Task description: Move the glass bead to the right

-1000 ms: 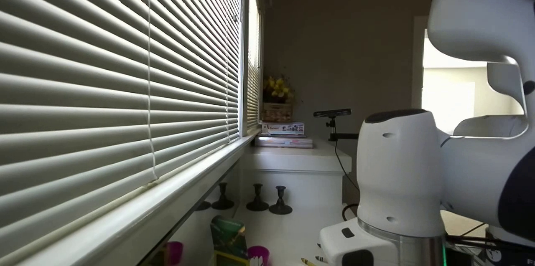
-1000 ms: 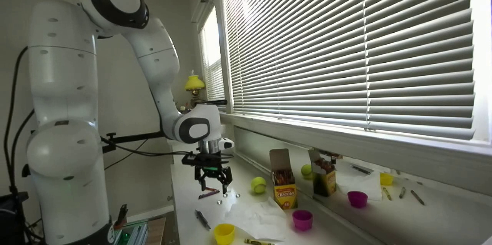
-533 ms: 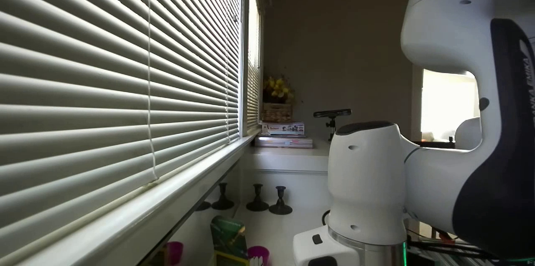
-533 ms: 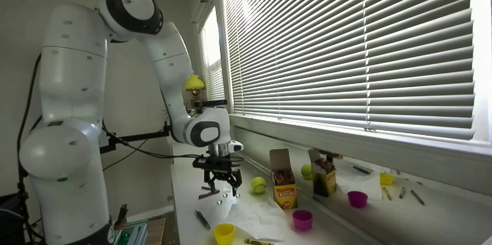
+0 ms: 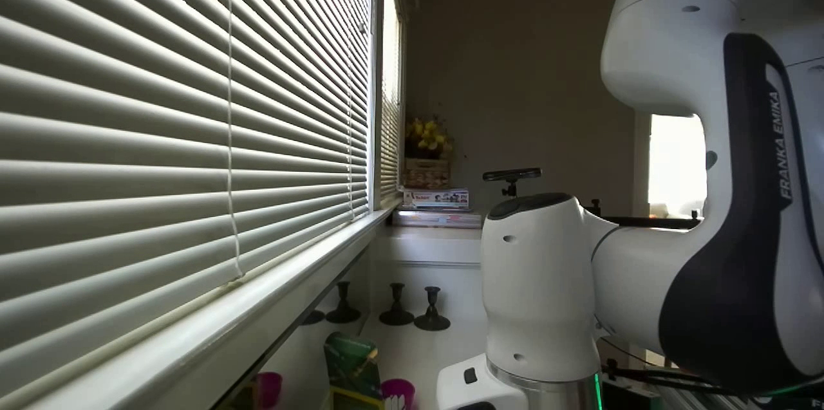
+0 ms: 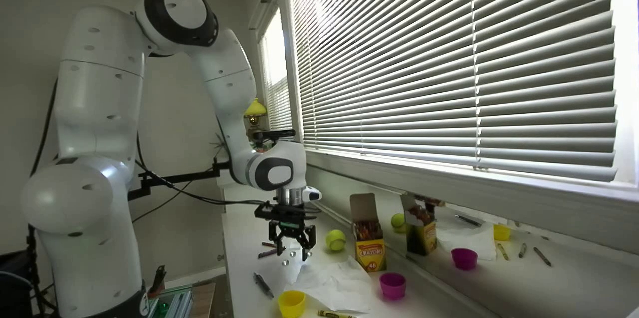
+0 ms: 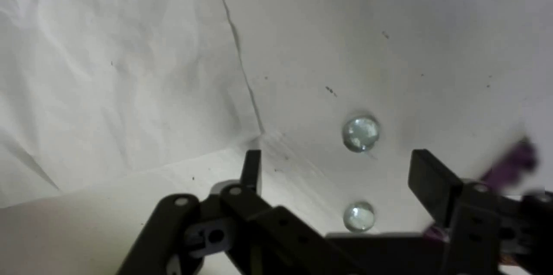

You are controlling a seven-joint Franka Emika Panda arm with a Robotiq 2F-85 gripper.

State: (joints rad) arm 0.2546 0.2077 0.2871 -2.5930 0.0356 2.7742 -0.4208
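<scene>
Several small clear glass beads lie on the white table. In an exterior view one bead (image 6: pixel 285 262) is nearest the camera, another bead (image 6: pixel 292 254) is just behind it, and a third bead (image 6: pixel 309 254) sits partly behind a fingertip. My gripper (image 6: pixel 291 252) is open above them, fingers pointing down. In the wrist view two beads show, an upper bead (image 7: pixel 361 134) and a lower bead (image 7: pixel 359 217), between the spread fingers of my gripper (image 7: pixel 335 169) and touching neither. The third bead does not show there. In an exterior view the fingers are below the frame.
White paper (image 6: pixel 334 285), a tennis ball (image 6: pixel 336 240), a crayon box (image 6: pixel 371 253), a yellow cup (image 6: pixel 291 303), a magenta cup (image 6: pixel 393 285) and a pen (image 6: pixel 263 285) surround the beads. A purple crayon (image 7: pixel 512 165) lies beside one finger. A mirrored panel (image 6: pixel 479 258) runs along the wall.
The arm has swung towards the window and lowered slightly. My gripper has moved from beside the beads to above them, slowing in the last half second. The beads have not moved.
</scene>
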